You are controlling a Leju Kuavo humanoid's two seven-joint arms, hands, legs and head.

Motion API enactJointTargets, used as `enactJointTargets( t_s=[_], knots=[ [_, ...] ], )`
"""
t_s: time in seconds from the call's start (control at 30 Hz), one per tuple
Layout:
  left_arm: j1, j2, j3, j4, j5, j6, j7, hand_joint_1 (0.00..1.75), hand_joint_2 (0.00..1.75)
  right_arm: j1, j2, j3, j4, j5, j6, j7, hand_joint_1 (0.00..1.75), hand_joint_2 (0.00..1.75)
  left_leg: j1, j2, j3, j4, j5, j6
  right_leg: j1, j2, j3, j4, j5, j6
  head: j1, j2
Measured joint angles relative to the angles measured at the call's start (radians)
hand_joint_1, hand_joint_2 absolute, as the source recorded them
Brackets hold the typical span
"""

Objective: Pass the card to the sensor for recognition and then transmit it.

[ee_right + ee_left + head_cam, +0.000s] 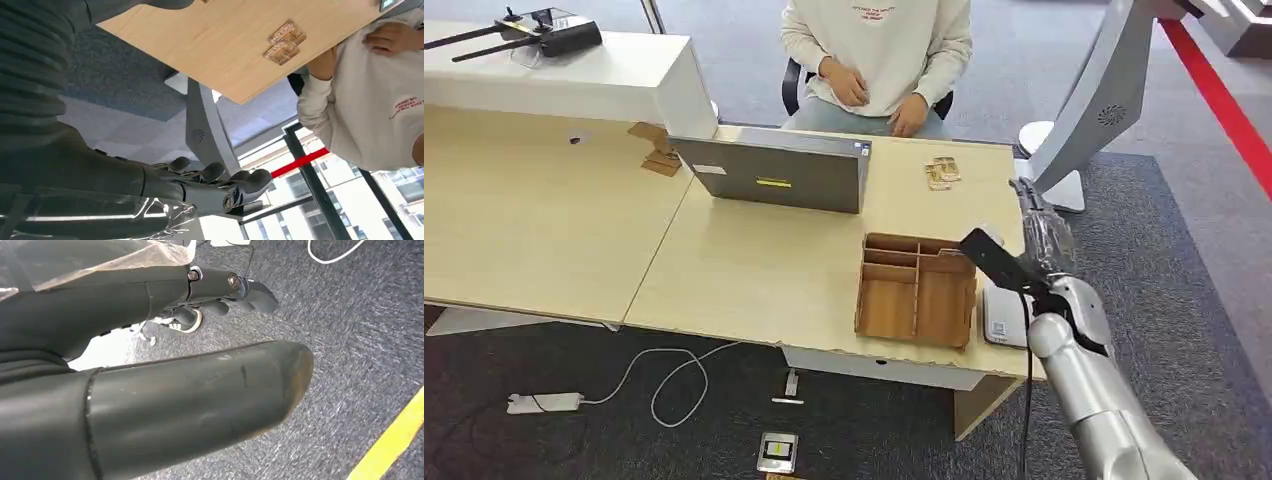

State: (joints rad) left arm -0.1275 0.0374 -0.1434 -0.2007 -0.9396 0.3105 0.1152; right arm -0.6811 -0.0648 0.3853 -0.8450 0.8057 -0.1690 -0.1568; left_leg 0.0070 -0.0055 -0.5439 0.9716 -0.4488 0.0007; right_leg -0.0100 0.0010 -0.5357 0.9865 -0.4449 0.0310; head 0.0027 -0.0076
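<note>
Right hand (1036, 232) raised over right end of desk (754, 270), beyond white sensor (1004, 318) lying at desk edge beside wooden tray (917, 291); fingers (235, 182) extended, slightly apart, clamped on nothing. Cards (941, 173) in small stack on desk near far edge, in front of seated person (879, 55), well apart from hand. Laptop (774, 172) left of cards, lid toward robot. Left hand (220, 290) over grey carpet; fingers loosely curled, holding nothing.
</note>
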Motion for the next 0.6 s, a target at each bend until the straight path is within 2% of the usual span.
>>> enactJointTargets(
  t_s=[0.27, 0.6],
  knots=[
    [0.001, 0.000, -0.001, 0.000, 0.015, 0.007, 0.003, 0.00, 0.00, -0.009, 0.004, 0.007, 0.022, 0.007, 0.016, 0.005, 0.00, 1.75, 0.000, 0.000, 0.000, 0.000, 0.000, 0.000, 0.000, 0.000, 0.000, 0.000, 0.000, 0.000, 0.000, 0.000],
    [0.003, 0.002, -0.001, 0.000, 0.042, 0.012, 0.011, 0.00, 0.00, 0.027, -0.009, 0.008, -0.058, 0.003, 0.100, 0.092, 0.00, 1.75, 0.000, 0.000, 0.000, 0.000, 0.000, 0.000, 0.000, 0.000, 0.000, 0.000, 0.000, 0.000, 0.000, 0.000]
  ],
)
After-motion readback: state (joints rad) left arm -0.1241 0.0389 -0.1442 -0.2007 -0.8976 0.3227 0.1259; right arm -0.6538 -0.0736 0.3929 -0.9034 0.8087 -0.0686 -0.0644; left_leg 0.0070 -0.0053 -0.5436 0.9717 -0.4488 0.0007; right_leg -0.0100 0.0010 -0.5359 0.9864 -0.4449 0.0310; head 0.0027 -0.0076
